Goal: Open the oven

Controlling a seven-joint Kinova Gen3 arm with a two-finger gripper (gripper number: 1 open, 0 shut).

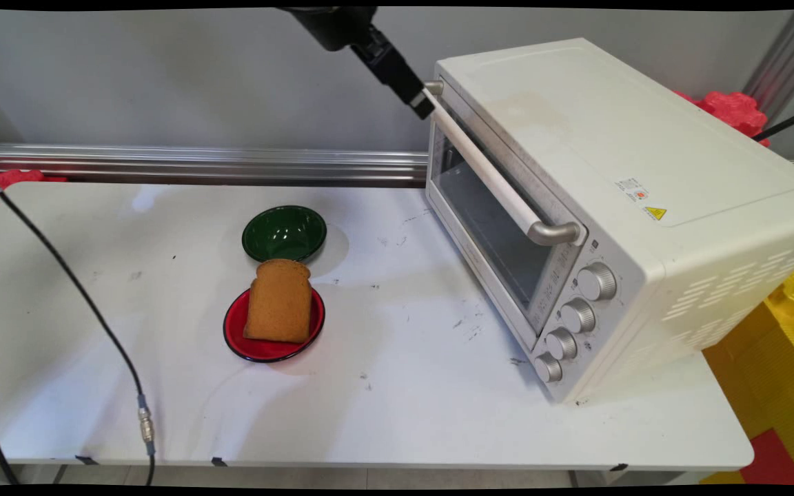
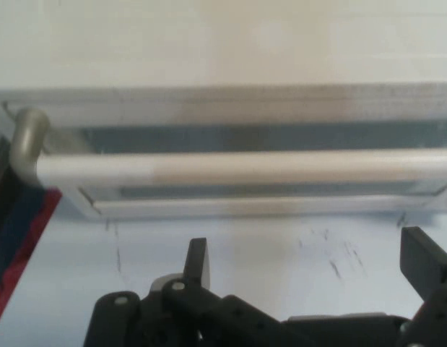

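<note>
Table [image 1: 397, 386]: white, scuffed with dark marks; grey wall and aluminium rail [image 1: 204, 165] behind; red and yellow foam blocks [image 1: 776, 386] past the right edge, cut off by the frame.

Oven [image 1: 617, 207]: cream toaster oven on the table's right side, door shut, angled toward the table's middle; four knobs [image 1: 576, 317] down the front panel; warning sticker on top, text too small to read.

Handle [image 1: 486, 172]: long pale bar across the door's top, metal brackets at both ends; in the hand view [image 2: 245, 168] runs straight across, left bracket shown, right end cut off.

Gripper [image 1: 426, 103]: black, entering from the top edge, arm above mostly out of frame; tip just beside the handle's far end in the main view, contact not clear from there; hand view [image 2: 306, 264] puts the handle ahead of the fingers [image 2: 198, 260], not between them; jaws spread wide apart, holding nothing.

Red plate [image 1: 238, 337]: near the table's middle, largely covered by a slice of brown bread [image 1: 278, 303] lying on it; neither seen from the hand.

Green bowl [image 1: 284, 233]: just behind the plate, upright; contents not discernible; main view only.

Cables [image 1: 80, 303]: black, hanging at left, one ending in a metal connector near the front edge.

Hand view only: door glass behind the handle, oven interior not discernible; red and dark strip at far left, identity unclear.
</note>
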